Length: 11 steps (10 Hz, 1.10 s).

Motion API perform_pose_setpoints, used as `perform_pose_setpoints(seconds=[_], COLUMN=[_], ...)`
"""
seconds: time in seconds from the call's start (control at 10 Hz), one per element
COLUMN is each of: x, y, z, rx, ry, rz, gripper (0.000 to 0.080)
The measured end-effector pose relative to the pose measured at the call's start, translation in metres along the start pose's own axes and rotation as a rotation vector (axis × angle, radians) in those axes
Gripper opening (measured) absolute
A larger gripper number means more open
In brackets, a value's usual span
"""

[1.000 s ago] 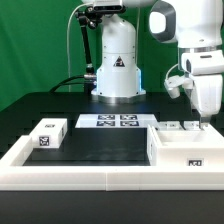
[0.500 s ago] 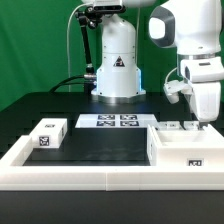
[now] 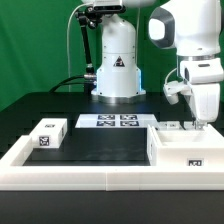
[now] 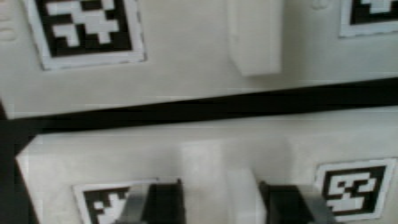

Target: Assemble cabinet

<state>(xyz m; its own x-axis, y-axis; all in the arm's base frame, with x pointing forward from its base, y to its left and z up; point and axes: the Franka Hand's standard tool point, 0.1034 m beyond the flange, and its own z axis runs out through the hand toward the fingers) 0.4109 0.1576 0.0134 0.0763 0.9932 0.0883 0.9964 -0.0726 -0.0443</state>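
Gripper (image 4: 217,196) fingers straddle a raised rib on a small block (image 4: 107,160); cannot tell whether they clamp it. Box body (image 3: 185,152) sits just beside that block. A tagged block and white frame pieces lie toward the exterior view's left.

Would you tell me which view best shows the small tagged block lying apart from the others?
The exterior view: the small tagged block lies whole on that view's left. The wrist view shows only tagged parts beneath the gripper.

Bare tabletop (image 3: 100,145) between block (image 3: 48,133) and box (image 3: 188,150)
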Motion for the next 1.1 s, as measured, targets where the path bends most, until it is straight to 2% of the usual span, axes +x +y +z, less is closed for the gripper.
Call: perform_pose_setpoints(seconds=[0.1,0.7,0.8,1.1], x=[0.000,-0.001,-0.003,-0.006], y=[0.000,0.001,0.003,0.011], z=[0.000,-0.002,-0.006,-0.035], rx=[-0.001,-0.001,-0.003,-0.030], ry=[0.000,-0.001,-0.007,-0.029], rz=[0.000,0.001,0.004,0.002], gripper=[0.0068,0.0068,0.0068,0.0069])
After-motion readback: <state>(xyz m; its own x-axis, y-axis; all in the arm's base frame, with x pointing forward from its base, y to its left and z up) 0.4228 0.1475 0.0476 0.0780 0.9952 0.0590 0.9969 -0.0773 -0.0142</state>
